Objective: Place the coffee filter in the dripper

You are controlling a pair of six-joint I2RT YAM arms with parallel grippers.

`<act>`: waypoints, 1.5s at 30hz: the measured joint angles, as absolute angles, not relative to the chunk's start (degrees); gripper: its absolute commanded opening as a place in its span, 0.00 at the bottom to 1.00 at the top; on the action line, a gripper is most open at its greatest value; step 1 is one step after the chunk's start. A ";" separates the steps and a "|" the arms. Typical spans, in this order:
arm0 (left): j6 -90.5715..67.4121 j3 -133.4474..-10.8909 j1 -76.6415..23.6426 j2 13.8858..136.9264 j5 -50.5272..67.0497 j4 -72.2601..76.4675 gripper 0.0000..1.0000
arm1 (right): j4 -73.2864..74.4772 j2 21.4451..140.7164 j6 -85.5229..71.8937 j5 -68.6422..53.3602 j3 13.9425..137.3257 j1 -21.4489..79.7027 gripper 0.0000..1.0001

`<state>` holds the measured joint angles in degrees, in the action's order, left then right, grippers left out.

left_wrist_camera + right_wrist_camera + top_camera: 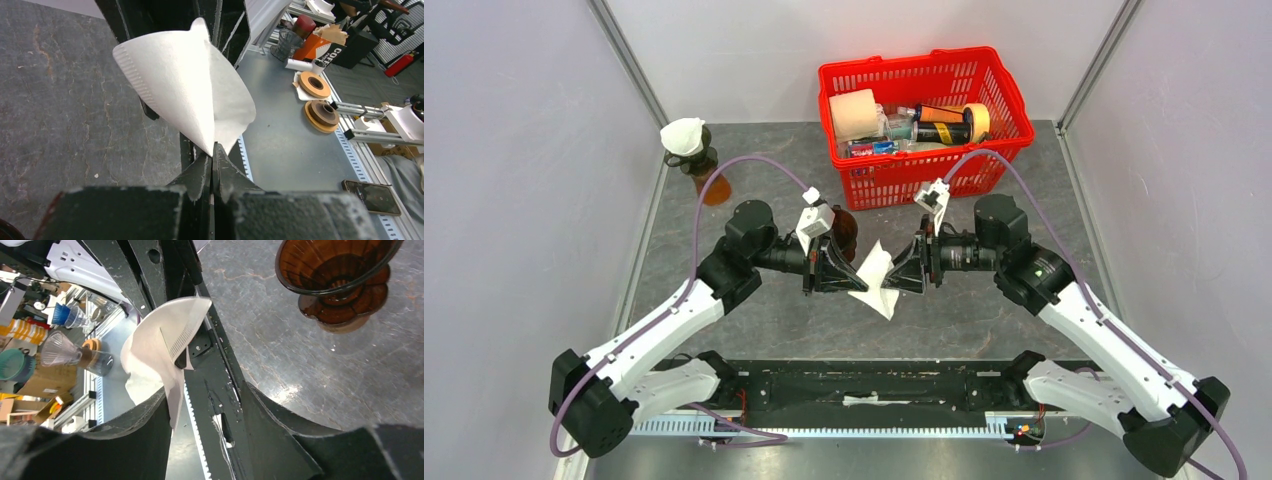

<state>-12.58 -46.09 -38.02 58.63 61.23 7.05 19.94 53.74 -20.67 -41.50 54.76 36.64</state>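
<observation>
One coffee filter — clenched by left gripper, widening rightward, lengthwise far-to-near (right gripper parted).

The coffee filter is showing as thin, matt white paper, its seam edge finely crimped. The left fingers are looking like matt black plastic, grainy and scuffed. The dripper, at one o'clock in the right wrist view, is gleaming glossy, translucent amber. The table is reading as matt, mottled grey, stone-like; the basket at twelve o'clock is shining smooth red plastic.
</observation>
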 measured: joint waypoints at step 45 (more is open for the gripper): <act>-21.43 -57.12 -42.19 62.37 30.89 -5.93 0.86 | 40.21 54.63 -23.40 -7.64 62.78 38.04 0.00</act>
